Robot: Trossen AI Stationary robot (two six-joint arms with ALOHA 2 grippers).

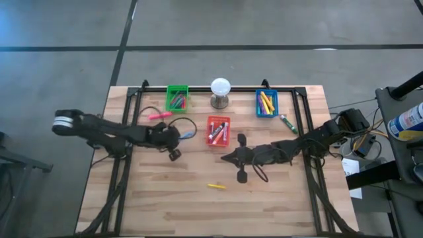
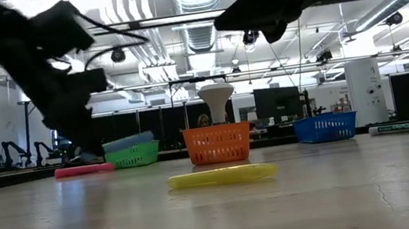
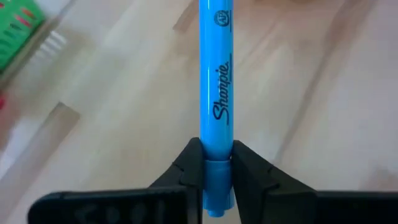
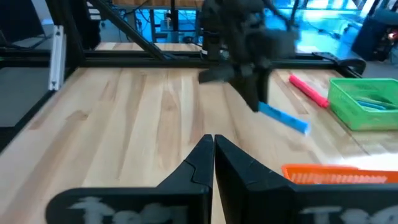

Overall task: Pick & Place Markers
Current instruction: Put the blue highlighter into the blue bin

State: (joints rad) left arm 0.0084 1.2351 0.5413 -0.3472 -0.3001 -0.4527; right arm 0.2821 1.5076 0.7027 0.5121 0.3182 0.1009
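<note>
Sky-blue capped marker [image 3: 216, 93], script-lettered; left hand [image 3: 216, 171] clamps its end; right hand [image 4: 213, 155] closed.

Two dark, near-black jointed arms; loose black cables looped alongside. Left arm [image 1: 99, 129] carries a white-and-grey band at its base joint. Matte black wedge-shaped fingers [image 4: 196, 163].

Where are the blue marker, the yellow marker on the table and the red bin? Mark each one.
blue marker [image 3: 216, 93]: left wrist view, on its printed barrel.
yellow marker [image 2: 222, 176]: low view, middle of its barrel.
red bin [image 1: 210, 131]: high view, on its left wall.
</note>
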